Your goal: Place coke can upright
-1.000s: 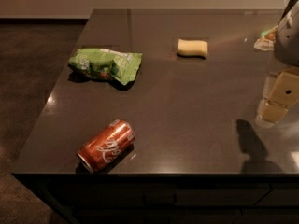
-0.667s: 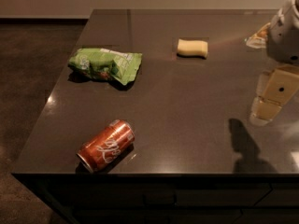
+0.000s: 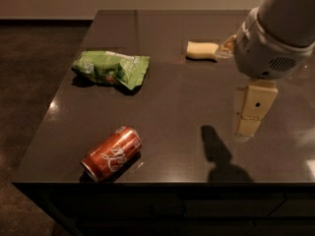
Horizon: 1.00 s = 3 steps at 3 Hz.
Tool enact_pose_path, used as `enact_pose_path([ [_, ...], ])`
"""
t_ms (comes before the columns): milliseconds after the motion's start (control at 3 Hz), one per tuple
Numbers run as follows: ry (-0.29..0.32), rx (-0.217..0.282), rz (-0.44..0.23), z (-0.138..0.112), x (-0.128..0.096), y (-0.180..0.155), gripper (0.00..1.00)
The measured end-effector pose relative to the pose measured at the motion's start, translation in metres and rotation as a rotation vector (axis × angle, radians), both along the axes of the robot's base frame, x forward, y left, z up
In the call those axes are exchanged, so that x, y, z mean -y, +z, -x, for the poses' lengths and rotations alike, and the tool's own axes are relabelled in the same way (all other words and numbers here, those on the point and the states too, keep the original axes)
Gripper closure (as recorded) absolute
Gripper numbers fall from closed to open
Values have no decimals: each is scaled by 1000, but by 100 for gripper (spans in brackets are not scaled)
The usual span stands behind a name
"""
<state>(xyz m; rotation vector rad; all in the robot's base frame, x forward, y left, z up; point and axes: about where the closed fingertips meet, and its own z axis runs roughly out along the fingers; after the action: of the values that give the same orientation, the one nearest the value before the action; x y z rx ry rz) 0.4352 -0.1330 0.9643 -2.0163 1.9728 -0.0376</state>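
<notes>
The coke can is red-orange with white script and silver ends. It lies on its side near the front left corner of the dark table, its top end pointing to the front left. My gripper hangs from the white arm at the right, above the table's right side. It is far to the right of the can and holds nothing. Its shadow falls on the table just to its left.
A green snack bag lies at the left, behind the can. A pale yellow sponge lies at the back centre, close to the arm's white housing. The table's front edge runs just in front of the can.
The arm and gripper have moved left, further in over the table. The can, bag and sponge have not moved.
</notes>
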Motion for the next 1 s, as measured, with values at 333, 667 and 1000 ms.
enact_pose_path([
  [333,125,-10,9,8,-38,-14,0],
  [667,249,-11,14,16,-77,-25,0],
  [1000,393,-2,29,24,-121,-38,0],
])
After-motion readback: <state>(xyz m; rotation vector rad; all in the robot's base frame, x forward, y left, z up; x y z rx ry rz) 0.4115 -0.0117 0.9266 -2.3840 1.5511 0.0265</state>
